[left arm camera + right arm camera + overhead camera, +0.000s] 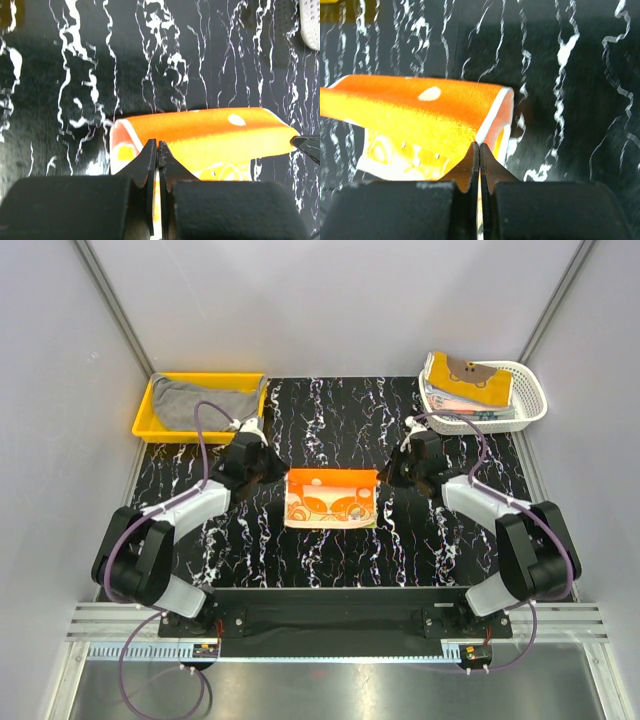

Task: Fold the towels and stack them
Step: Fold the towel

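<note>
An orange towel (332,497) with white circles lies in the middle of the black marbled table, its far edge lifted and curled toward the near side. My left gripper (271,472) is shut on the towel's far left corner (131,140). My right gripper (391,471) is shut on the far right corner (496,107). Both wrist views show the cloth (210,131) (415,112) arching up from the table between the pinched corners. A grey towel (205,402) lies crumpled in the yellow tray (144,415). Folded towels (470,385) are stacked in the white lattice basket (532,400).
The yellow tray sits at the table's far left corner and the white basket at the far right corner. Grey walls close in both sides. The arm bases and a black rail (330,615) run along the near edge.
</note>
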